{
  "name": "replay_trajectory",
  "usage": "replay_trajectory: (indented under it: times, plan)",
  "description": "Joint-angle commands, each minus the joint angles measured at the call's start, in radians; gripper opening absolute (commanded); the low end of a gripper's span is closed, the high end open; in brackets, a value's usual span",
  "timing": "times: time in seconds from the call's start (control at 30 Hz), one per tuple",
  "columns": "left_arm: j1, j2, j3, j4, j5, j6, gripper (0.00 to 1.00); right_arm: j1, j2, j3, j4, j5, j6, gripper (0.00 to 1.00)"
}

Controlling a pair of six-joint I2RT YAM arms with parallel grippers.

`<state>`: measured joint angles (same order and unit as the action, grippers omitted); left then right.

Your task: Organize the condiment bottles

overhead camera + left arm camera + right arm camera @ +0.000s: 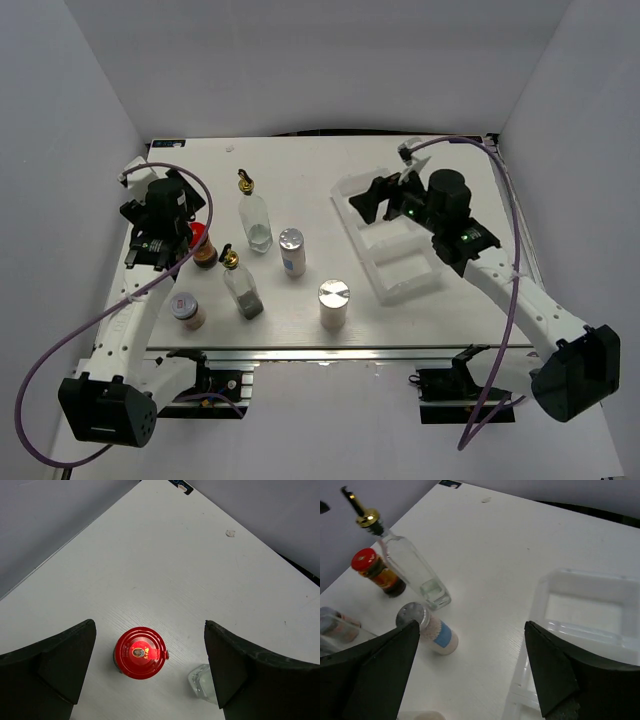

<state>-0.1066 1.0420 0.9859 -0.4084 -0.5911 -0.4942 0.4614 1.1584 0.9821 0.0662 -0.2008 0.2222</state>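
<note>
While none of the six containers stood in the white three-compartment plastic tray (405, 272) at the right of the top view, the task looked barely begun, with every bottle left to place. Nearest the arm bases, along the lower edge of the table, stood the short pale-lidded jar (187, 309), one tall clear glass bottle with a gold spout (243, 290) and a white silver-lidded cylinder (333, 303), each apart from the others. Farther up stood the red-capped brown jar (204, 250), the second white silver-lidded cylinder (292, 251) and the second gold-spouted glass bottle (256, 222). The left gripper (149, 625) hung above the red-capped jar, jaws spread wide and touching nothing; it was nearly still, with no grasp under way. The right gripper (471, 623), likewise wide open and empty, hovered by the tray's upper end.
</note>
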Motion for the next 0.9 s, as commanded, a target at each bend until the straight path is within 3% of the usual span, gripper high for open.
replay_trajectory:
  times: [0.0, 0.17, 0.23, 0.3, 0.4, 0.63, 0.87]
  plan:
    - [0.001, -0.033, -0.018, -0.009, -0.006, -0.027, 0.98, 0.100, 0.020, 0.059, 0.118, -0.052, -0.087, 0.89]
    - [0.001, -0.040, -0.030, -0.006, 0.014, -0.043, 0.98, 0.219, 0.145, 0.127, 0.186, -0.392, -0.263, 0.90]
    - [-0.001, -0.037, -0.038, -0.009, 0.023, -0.053, 0.98, 0.267, 0.262, 0.261, 0.108, -0.405, -0.306, 0.89]
    - [0.001, -0.039, -0.044, -0.016, 0.019, -0.058, 0.98, 0.342, 0.373, 0.360, 0.006, -0.303, -0.386, 0.89]
    - [-0.001, -0.051, -0.064, -0.029, -0.010, -0.078, 0.98, 0.395, 0.504, 0.513, 0.027, -0.149, -0.380, 0.89]
    - [-0.001, -0.071, -0.081, -0.023, -0.019, -0.089, 0.98, 0.414, 0.774, 0.771, 0.053, -0.110, -0.350, 0.89]
    - [-0.001, -0.076, -0.093, -0.007, -0.015, -0.090, 0.98, 0.427, 0.923, 0.854, 0.171, -0.062, -0.317, 0.81]
